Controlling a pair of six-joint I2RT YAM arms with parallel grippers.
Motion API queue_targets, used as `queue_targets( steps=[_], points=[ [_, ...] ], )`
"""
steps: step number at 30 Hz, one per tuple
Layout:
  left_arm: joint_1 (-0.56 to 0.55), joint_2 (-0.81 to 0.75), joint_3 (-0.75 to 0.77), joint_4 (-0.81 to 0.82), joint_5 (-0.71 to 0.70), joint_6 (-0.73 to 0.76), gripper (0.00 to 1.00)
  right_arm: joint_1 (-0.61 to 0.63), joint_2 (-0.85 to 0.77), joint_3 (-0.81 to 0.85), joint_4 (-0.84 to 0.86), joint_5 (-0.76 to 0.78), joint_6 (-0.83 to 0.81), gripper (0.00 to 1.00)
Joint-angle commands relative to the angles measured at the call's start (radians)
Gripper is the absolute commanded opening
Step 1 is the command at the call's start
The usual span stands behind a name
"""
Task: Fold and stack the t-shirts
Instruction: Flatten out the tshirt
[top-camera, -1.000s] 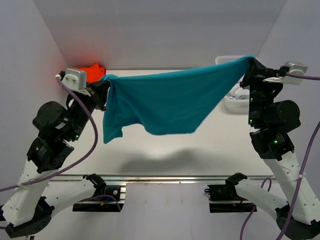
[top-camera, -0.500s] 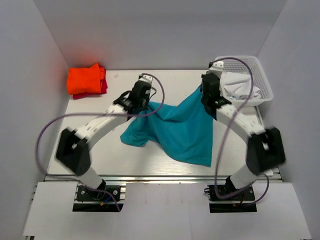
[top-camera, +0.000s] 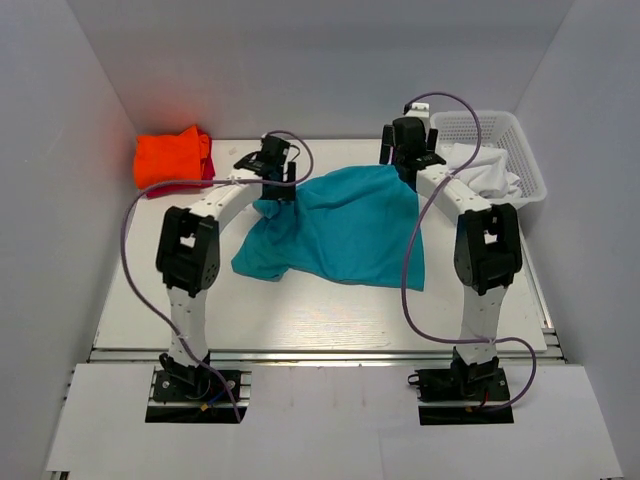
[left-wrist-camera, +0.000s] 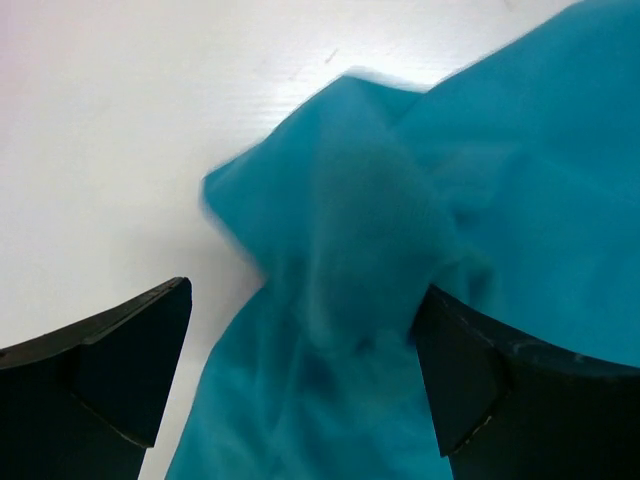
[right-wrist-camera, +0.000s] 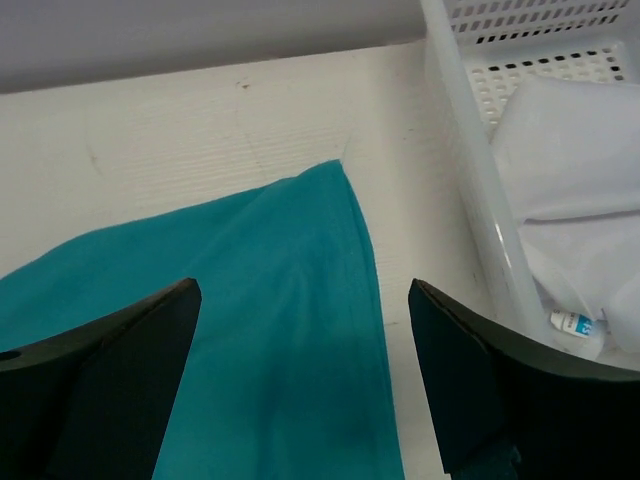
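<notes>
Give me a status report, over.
Left gripper and right gripper open. Teal t-shirt lying on table, left end bunched. White basket close by right gripper.

Teal t-shirt lowered flat; left gripper, right gripper — released.

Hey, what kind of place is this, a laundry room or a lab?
Probably a robot lab test cell: a white table boxed in by plain walls, a left arm and right arm bolted at its near edge, a teal t-shirt laid out near a white basket.
</notes>
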Motion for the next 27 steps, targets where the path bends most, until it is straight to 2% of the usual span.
queue_targets(
  steps=[1, 3, 4, 6, 7, 11, 16, 19, 20, 22, 23, 27],
  points=[
    [0.032, -0.229, -0.157, -0.025, -0.034, -0.079, 1.00, 0.005, -0.082, -0.030, -0.067, -0.083, 0.008, 0.90],
    [0.045, -0.310, -0.259, -0.025, -0.047, -0.155, 1.00, 0.010, -0.148, -0.085, -0.069, -0.140, 0.037, 0.90],
    [0.045, -0.399, -0.375, -0.010, -0.047, -0.183, 1.00, 0.011, -0.168, -0.129, -0.072, -0.151, 0.048, 0.90],
    [0.071, -0.491, -0.501, 0.013, -0.047, -0.232, 1.00, 0.011, -0.248, -0.207, -0.057, -0.214, 0.080, 0.90],
    [0.080, -0.536, -0.615, 0.054, -0.047, -0.232, 1.00, 0.008, -0.289, -0.259, -0.049, -0.232, 0.088, 0.90],
    [0.132, -0.700, -0.759, 0.067, -0.039, -0.284, 1.00, 0.010, -0.392, -0.389, -0.029, -0.279, 0.113, 0.90],
    [0.163, -0.743, -0.922, 0.167, 0.071, -0.294, 1.00, 0.011, -0.477, -0.538, -0.044, -0.297, 0.202, 0.90],
    [0.172, -0.711, -0.965, 0.188, 0.126, -0.294, 0.88, 0.013, -0.524, -0.602, -0.047, -0.298, 0.237, 0.90],
    [0.181, -0.696, -0.965, 0.219, 0.143, -0.294, 0.79, 0.012, -0.547, -0.631, -0.050, -0.295, 0.240, 0.90],
    [0.181, -0.684, -0.992, 0.253, 0.186, -0.294, 0.72, 0.010, -0.595, -0.672, -0.057, -0.281, 0.257, 0.90],
    [0.181, -0.670, -0.992, 0.263, 0.186, -0.294, 0.66, 0.010, -0.606, -0.710, -0.061, -0.277, 0.263, 0.90],
    [0.181, -0.630, -0.992, 0.283, 0.186, -0.283, 0.59, 0.010, -0.672, -0.783, -0.076, -0.277, 0.277, 0.90]
  ],
)
